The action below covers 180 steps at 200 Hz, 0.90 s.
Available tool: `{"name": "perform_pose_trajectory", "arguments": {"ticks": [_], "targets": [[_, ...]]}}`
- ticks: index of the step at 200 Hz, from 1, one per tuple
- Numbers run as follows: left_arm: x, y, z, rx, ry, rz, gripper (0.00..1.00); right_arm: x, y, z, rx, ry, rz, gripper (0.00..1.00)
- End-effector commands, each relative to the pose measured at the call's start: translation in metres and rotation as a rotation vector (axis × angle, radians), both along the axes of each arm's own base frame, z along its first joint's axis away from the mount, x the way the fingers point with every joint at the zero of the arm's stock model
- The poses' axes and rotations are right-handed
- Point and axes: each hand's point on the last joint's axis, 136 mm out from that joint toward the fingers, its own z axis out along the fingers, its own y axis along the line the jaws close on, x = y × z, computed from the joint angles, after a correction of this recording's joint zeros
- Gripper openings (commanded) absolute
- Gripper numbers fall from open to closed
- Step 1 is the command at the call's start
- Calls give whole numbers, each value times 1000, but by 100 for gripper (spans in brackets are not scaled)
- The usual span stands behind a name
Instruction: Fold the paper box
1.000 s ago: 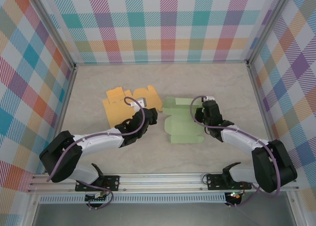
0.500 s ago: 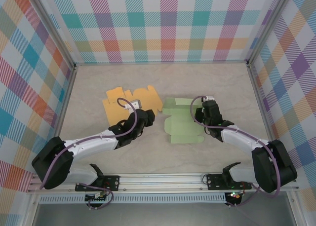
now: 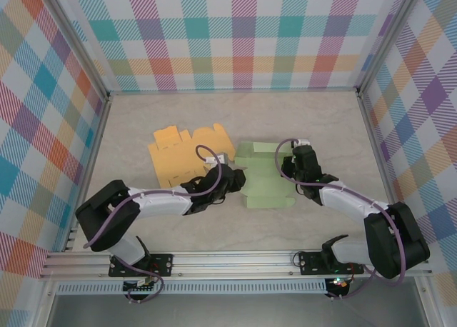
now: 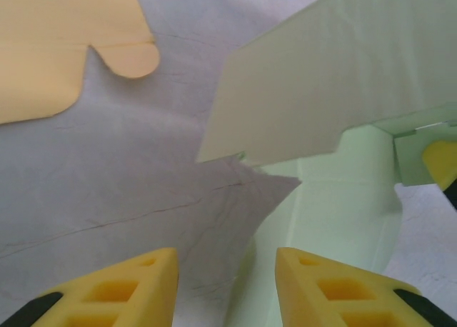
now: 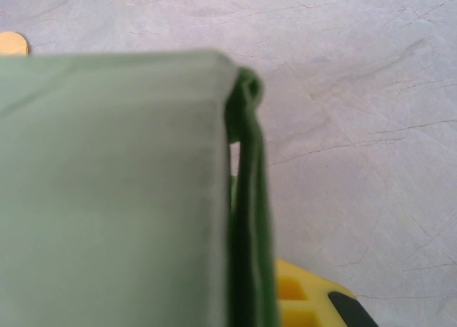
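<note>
Left wrist view puts our left gripper (image 4: 225, 290) with its yellow fingers apart, straddling the left edge of the green paper box (image 4: 343, 198) and gripping nothing. We judge it is lined up to catch the raised flap (image 4: 314, 84) and fold it over. Our right gripper (image 3: 297, 158) is clamped together on the box's far right edge, probably to anchor the sheet against sliding. The box lies mid-table, just right of the orange sheet (image 3: 182, 152), on the pale table (image 3: 328, 120).
</note>
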Motion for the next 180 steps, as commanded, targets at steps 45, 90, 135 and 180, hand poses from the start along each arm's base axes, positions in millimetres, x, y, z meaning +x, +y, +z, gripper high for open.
{"name": "perform_pose_trajectory", "arguments": {"ticks": [45,90,135,180], "targets": [[25,-11,37,2,-171,24,42,-2,2,5,13,-13,4,0],[34,-10,41,51,-216,34,43,-3,2,5,16,-13,4,0],[33,2,28,79,-158,95,46,-2,3,4,20,-11,7,0],[36,1,22,100,-142,111,53,-2,5,5,26,-11,11,0]]}}
